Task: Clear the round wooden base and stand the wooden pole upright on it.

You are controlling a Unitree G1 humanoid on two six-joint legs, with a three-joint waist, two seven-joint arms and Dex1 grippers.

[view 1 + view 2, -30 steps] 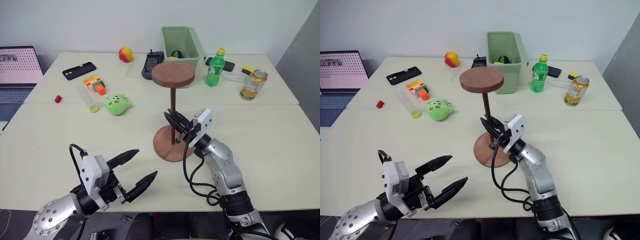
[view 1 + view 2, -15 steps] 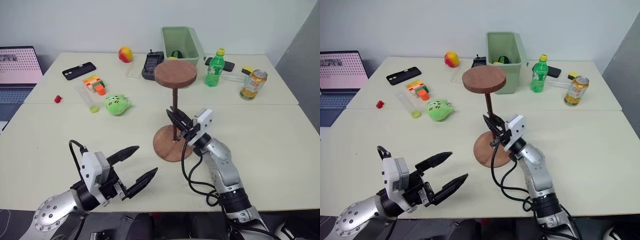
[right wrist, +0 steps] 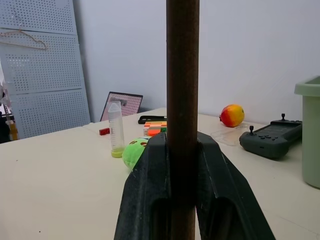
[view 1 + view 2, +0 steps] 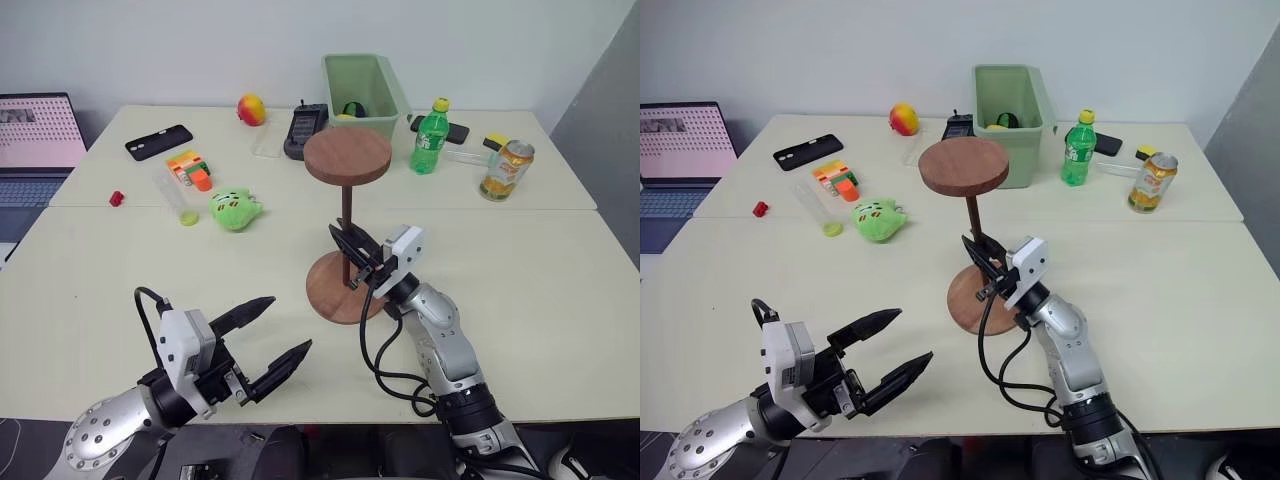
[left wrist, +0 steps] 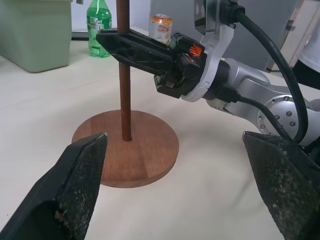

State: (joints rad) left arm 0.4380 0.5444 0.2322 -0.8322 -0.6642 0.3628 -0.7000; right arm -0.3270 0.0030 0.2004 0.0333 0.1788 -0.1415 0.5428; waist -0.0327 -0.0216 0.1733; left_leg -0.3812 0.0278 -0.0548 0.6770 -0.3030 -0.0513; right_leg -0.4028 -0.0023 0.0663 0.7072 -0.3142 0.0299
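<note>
The round wooden base (image 4: 328,294) lies flat on the table's middle. The wooden pole (image 4: 345,220) stands upright in its centre, with the darker disc (image 4: 347,157) on top. My right gripper (image 4: 343,246) is shut on the pole's middle, well above the base; the right wrist view shows the pole (image 3: 182,100) pinched between both fingers. My left gripper (image 4: 270,330) is open with nothing in it, hovering near the table's front edge, left of the base. In the left wrist view the base (image 5: 145,150) lies ahead between its spread fingertips.
A green plush toy (image 4: 234,209), a clear tube (image 4: 176,196) and orange blocks (image 4: 188,165) lie left of the pole. Behind stand a green bin (image 4: 362,88), a green bottle (image 4: 430,135), a can (image 4: 506,168), a controller (image 4: 305,129), a phone (image 4: 158,141) and a fruit (image 4: 250,108). A laptop (image 4: 35,140) sits far left.
The pole's top disc swayed slightly right, then back left, while my right gripper kept its hold. My left gripper stayed put.
</note>
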